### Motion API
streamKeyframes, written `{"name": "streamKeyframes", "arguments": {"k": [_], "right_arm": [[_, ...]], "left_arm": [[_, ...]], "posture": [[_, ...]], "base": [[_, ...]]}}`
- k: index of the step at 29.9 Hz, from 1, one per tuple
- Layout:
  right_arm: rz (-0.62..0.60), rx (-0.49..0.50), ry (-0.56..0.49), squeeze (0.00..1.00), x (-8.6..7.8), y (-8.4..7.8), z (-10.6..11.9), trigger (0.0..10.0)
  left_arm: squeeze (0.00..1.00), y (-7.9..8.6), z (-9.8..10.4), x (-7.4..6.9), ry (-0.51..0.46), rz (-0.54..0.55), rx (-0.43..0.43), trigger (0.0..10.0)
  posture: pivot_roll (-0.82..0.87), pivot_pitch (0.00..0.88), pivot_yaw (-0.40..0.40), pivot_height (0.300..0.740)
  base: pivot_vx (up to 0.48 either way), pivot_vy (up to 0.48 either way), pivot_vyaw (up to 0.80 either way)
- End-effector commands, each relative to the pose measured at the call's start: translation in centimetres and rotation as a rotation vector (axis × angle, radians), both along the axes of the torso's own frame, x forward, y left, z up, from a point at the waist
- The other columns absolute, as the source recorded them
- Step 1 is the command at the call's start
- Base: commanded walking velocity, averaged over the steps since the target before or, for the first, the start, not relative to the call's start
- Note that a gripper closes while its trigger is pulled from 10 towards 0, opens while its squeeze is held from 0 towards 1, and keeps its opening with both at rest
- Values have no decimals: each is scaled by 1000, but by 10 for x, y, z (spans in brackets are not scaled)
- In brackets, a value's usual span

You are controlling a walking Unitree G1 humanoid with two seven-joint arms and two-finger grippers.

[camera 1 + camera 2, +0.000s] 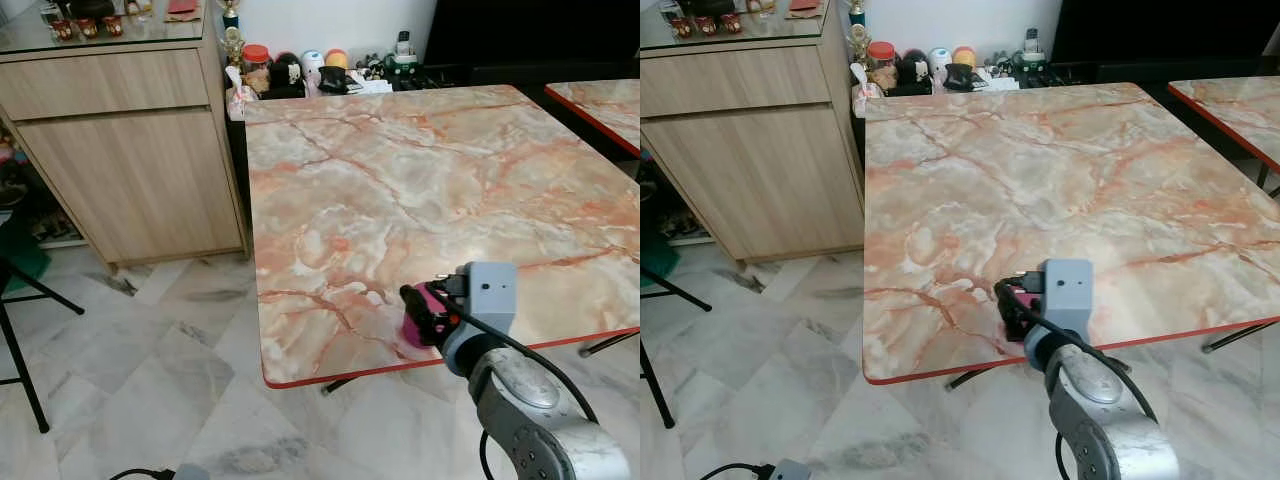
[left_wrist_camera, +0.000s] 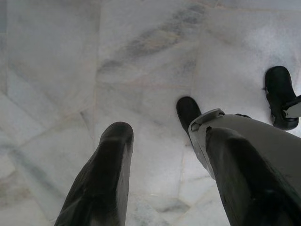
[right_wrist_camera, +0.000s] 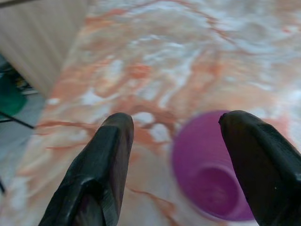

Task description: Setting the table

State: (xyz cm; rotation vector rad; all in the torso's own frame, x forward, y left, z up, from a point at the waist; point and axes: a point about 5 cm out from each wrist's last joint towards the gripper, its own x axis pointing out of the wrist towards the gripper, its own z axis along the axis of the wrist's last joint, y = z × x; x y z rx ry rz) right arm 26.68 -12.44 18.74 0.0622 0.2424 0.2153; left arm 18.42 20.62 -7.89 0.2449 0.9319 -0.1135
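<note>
Marble-patterned table (image 1: 420, 190): pink-orange top with a red edge; a second like table (image 1: 605, 105) stands just beyond its far right corner.
Purple cup (image 3: 209, 169): sits on the table near your front edge, between the spread fingers of the right gripper (image 3: 188, 155); whether they touch it, you cannot tell.
Left gripper (image 2: 174, 160): hangs over the pale marble floor (image 1: 140, 360), fingers apart, holding nothing.
Around you: wooden cabinet (image 1: 130, 160) at the table's left; jars and small clutter (image 1: 300, 72) crowd the shelf behind its far edge; a black stand (image 1: 20, 330) at far left.
</note>
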Motion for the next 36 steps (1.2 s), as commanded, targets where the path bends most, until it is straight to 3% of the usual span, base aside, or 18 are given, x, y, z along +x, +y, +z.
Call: {"name": "streamKeyframes", "arguments": {"k": [1, 17, 34, 35, 36], "right_arm": [[40, 5, 14, 0, -1, 7, -1, 10000], [1, -7, 67, 0, -1, -6, -15, 10000], [40, 10, 68, 0, 1, -2, -16, 10000], [39, 11, 69, 0, 1, -3, -16, 6353], [39, 11, 69, 0, 1, -3, -16, 6353]], "left_arm": [[0, 3, -4, -9, 39, -17, 14, 10000], [0, -1, -6, -11, 52, -23, 0, 10000], [0, 1, -5, -10, 48, -13, 4, 10000], [0, 2, -5, -10, 48, -12, 5, 10000], [0, 2, -5, -10, 48, -12, 5, 10000]], "posture": [[-55, 148, -4, 740], [-55, 170, -11, 740], [-55, 181, -8, 740], [-55, 182, -8, 740], [-55, 182, -8, 740]], "base": [[0, 0, 0], [0, 0, 0], [0, 0, 0], [0, 0, 0], [0, 0, 0]]}}
